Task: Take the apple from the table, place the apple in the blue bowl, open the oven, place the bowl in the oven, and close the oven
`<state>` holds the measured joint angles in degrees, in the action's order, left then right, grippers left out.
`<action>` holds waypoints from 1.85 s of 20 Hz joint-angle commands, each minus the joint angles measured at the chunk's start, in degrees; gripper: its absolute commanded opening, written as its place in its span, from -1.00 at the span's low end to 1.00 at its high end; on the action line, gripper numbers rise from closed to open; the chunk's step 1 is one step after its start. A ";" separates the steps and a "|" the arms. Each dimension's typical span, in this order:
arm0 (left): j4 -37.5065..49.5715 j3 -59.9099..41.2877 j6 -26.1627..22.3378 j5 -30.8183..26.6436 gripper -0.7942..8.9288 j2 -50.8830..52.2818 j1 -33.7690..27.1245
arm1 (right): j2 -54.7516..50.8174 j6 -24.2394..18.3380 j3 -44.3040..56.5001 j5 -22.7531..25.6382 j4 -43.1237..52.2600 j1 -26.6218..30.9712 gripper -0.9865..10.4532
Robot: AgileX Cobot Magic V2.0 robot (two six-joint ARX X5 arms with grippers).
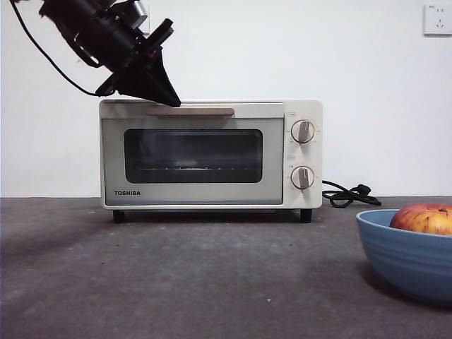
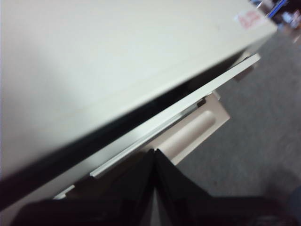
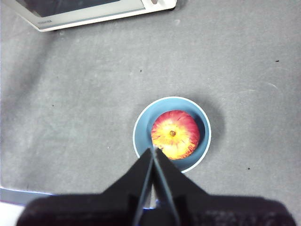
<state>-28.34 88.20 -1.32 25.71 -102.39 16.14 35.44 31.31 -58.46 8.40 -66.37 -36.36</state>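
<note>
One clenched left pincer (image 1: 171,101) at the oven (image 1: 210,154) handle (image 1: 189,111) should hook behind it and pull outward-down.

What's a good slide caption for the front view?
Left gripper, jaws shut, at the closed oven's handle; the apple already sits in the blue bowl.
</note>
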 commanded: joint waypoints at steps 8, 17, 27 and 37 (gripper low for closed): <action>-4.11 -9.29 -3.41 -8.79 -0.85 4.13 -0.39 | -0.11 1.70 0.11 -2.03 0.74 -0.07 -0.85; 10.49 -27.47 2.71 -4.55 -0.85 9.01 -0.33 | -0.11 1.66 0.11 -3.93 0.74 -0.07 -0.85; 9.16 -28.33 2.40 -4.74 -0.85 9.03 1.46 | -0.11 1.53 0.11 -3.93 0.74 -0.07 -0.85; 13.57 -34.45 5.64 -4.68 -0.85 9.03 3.96 | -0.11 1.53 0.11 -3.15 0.44 -0.07 -0.85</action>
<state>-15.79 53.74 3.95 21.89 -93.06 20.21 35.44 32.45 -58.46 5.06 -66.19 -36.36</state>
